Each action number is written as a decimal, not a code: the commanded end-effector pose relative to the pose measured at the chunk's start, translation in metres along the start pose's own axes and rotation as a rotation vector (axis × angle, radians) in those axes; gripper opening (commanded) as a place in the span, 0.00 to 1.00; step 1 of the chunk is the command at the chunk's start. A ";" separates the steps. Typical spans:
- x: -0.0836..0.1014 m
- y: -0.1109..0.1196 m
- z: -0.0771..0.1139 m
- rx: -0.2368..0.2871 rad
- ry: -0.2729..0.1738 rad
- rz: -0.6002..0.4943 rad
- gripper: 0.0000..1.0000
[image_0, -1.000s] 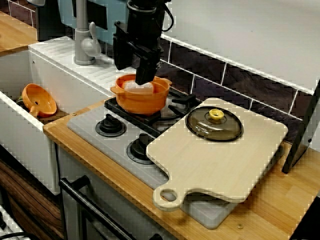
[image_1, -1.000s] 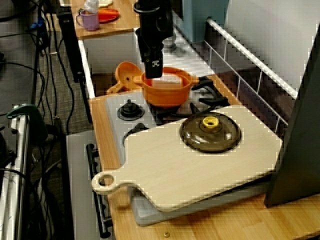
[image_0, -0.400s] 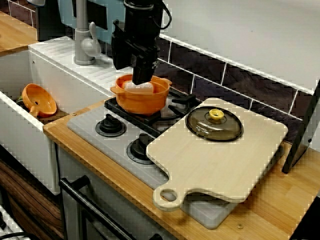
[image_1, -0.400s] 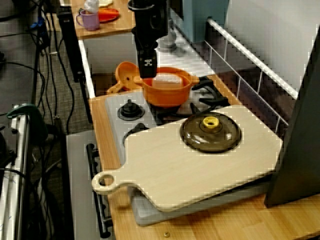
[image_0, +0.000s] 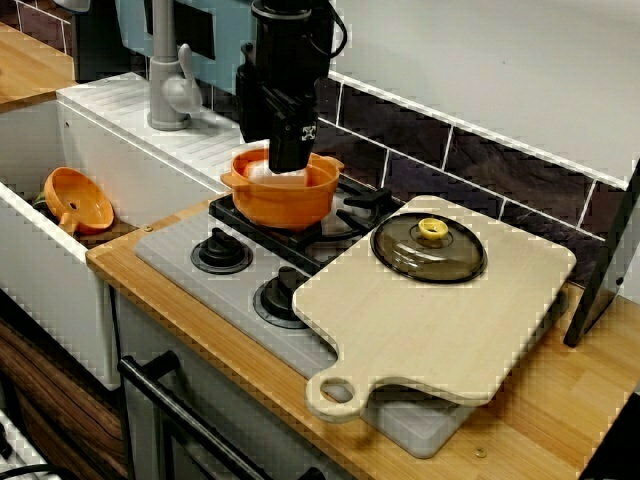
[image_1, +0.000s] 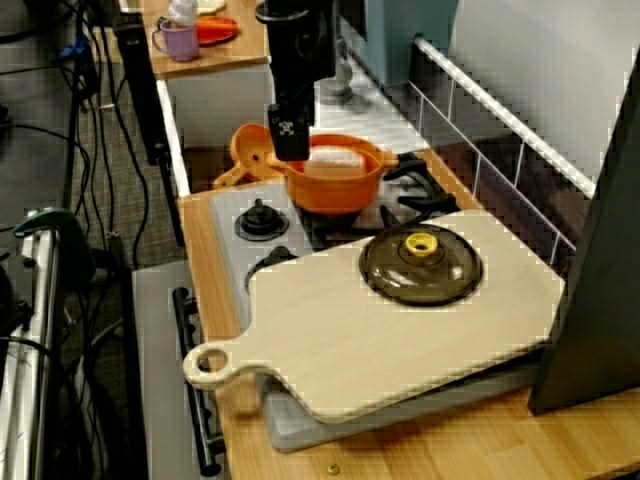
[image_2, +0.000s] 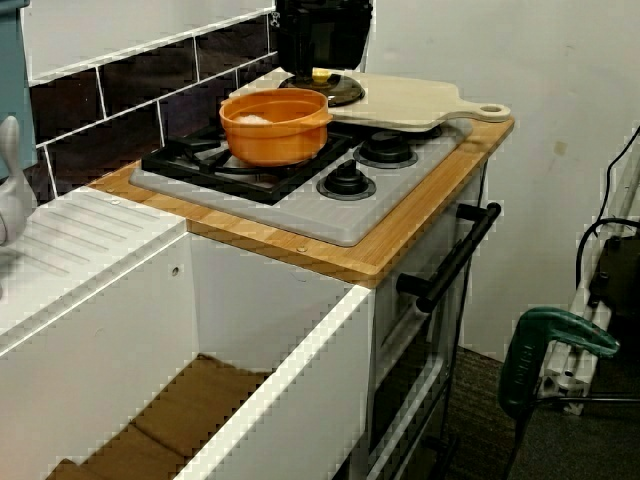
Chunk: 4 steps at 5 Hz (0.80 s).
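Jaws hang over the pot (image_0: 285, 195) on the stove's (image_0: 180, 258) back-left burner; can't tell if apart or together. Pot looks stiff, light, prob. slick plastic, so I'd take it by the rim or a side lug. White stuff (image_1: 335, 158) inside partly hidden, can't ID; lid (image_0: 428, 250) sits apart, right.

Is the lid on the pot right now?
No, the lid lies on the board, apart from the open orange pot on the stove.
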<state>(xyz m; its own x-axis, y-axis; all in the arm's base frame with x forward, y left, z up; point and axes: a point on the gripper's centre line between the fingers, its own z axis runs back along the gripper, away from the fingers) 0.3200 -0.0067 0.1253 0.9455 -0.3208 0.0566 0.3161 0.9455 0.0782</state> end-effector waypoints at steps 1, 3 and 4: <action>0.008 0.009 0.012 0.008 -0.072 -0.241 1.00; 0.009 0.007 0.005 -0.010 -0.099 -0.245 1.00; 0.010 0.002 -0.006 -0.013 -0.098 -0.220 1.00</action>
<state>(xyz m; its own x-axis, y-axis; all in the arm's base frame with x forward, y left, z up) 0.3284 -0.0132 0.1120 0.8378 -0.5345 0.1114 0.5299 0.8452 0.0702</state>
